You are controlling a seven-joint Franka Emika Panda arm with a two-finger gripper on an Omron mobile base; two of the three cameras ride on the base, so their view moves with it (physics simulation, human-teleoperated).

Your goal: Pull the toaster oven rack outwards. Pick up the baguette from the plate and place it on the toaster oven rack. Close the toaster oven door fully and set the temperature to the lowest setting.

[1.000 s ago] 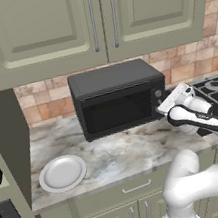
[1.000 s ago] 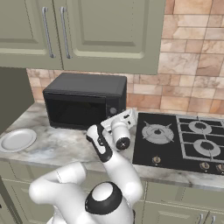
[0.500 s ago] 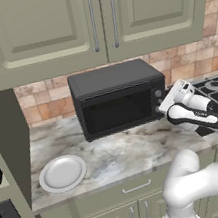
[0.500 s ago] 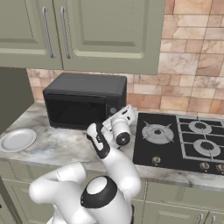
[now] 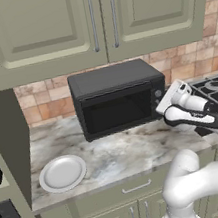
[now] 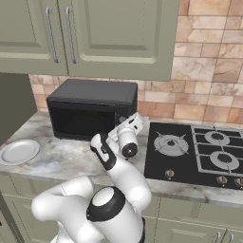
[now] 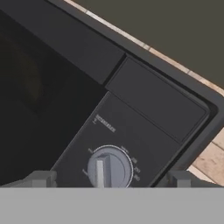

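Left base view: the toaster oven (image 5: pixel 119 98) stands on the counter (image 5: pixel 119 155) with its toaster oven door (image 5: pixel 116 110) shut; the plate (image 5: pixel 63 173) lies at 7 o'clock from it, bare. The gripper (image 5: pixel 162 102) sits just beside the oven's control strip.

Right base view: the gripper (image 6: pixel 127 127) is at the oven's front right corner, the plate at 8 o'clock.

Hand view: both fingertips (image 7: pixel 41 178) spread wide, flanking a round knob (image 7: pixel 109 169).
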